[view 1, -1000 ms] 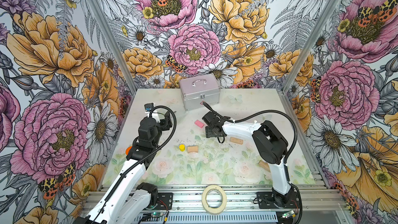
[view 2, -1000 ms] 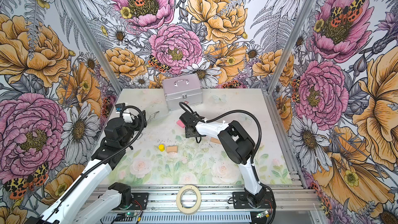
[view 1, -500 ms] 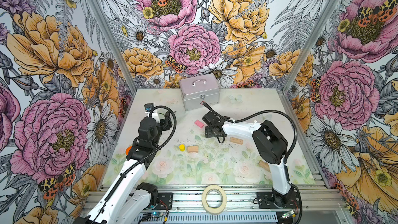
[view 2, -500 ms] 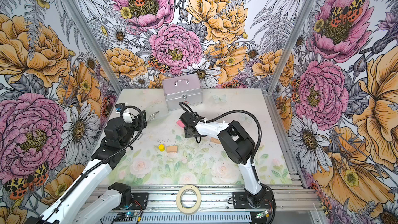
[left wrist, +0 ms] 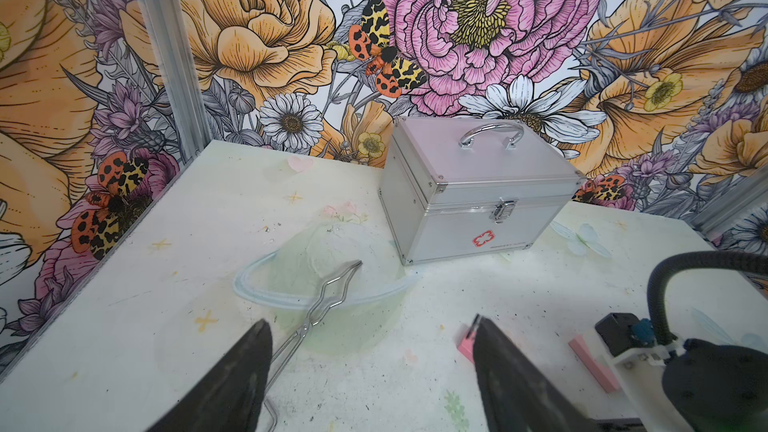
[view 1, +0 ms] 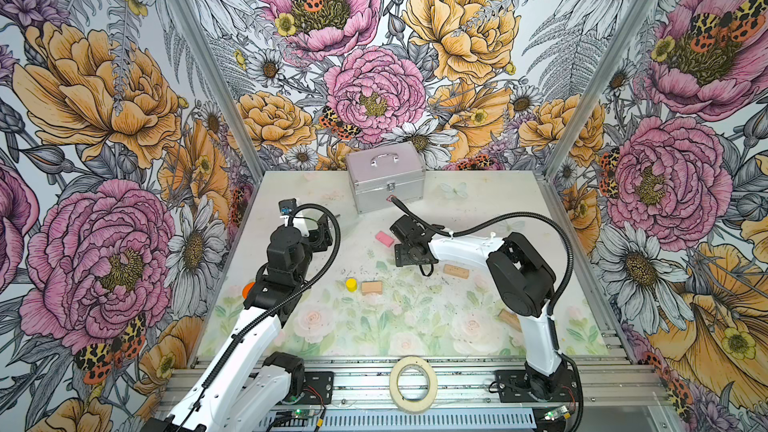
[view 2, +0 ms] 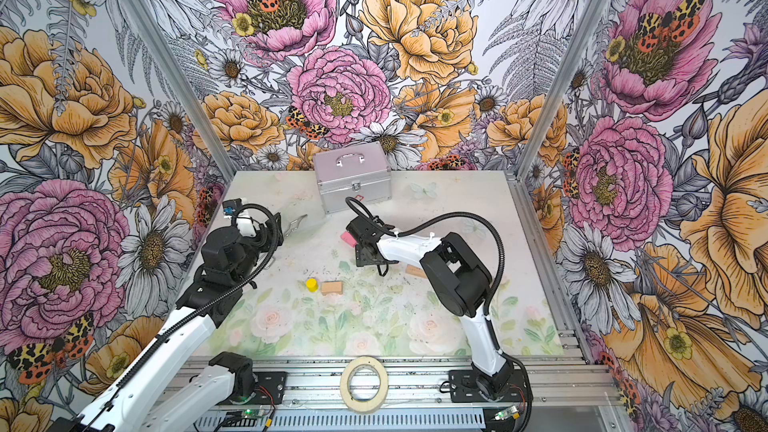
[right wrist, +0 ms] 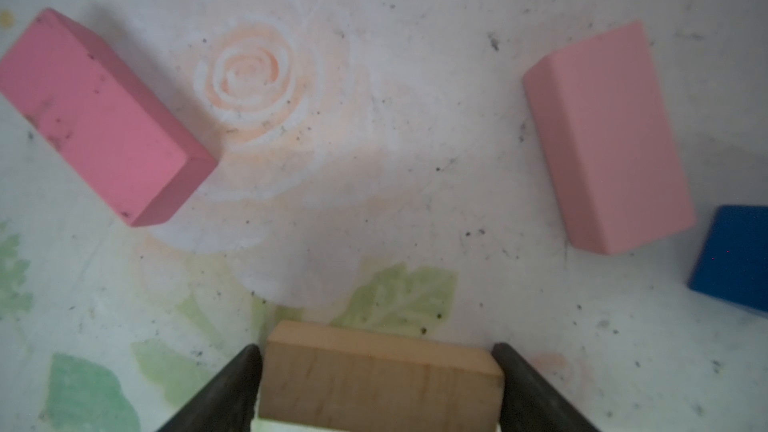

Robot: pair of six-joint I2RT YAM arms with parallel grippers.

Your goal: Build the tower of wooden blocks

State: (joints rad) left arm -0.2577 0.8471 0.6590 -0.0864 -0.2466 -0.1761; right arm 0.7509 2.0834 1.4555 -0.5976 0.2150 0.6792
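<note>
1. Right gripper (right wrist: 376, 350) brackets tan brick (right wrist: 380, 380), near pink bricks (right wrist: 104, 118); gripped or loose, we can't tell.
2. Left gripper (left wrist: 370, 322) wide open, empty.
3. We'd keep jaws square, brick level.

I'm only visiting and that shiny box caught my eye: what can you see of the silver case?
The silver case looks like brushed aluminium with brighter metal edging and riveted corners. A curved chrome handle sits on its lid, a small latch fastens the front, and a red emblem sits below that. It is shut and upright, standing on the table close to the back wall. Only the table plainly touches it.
</note>
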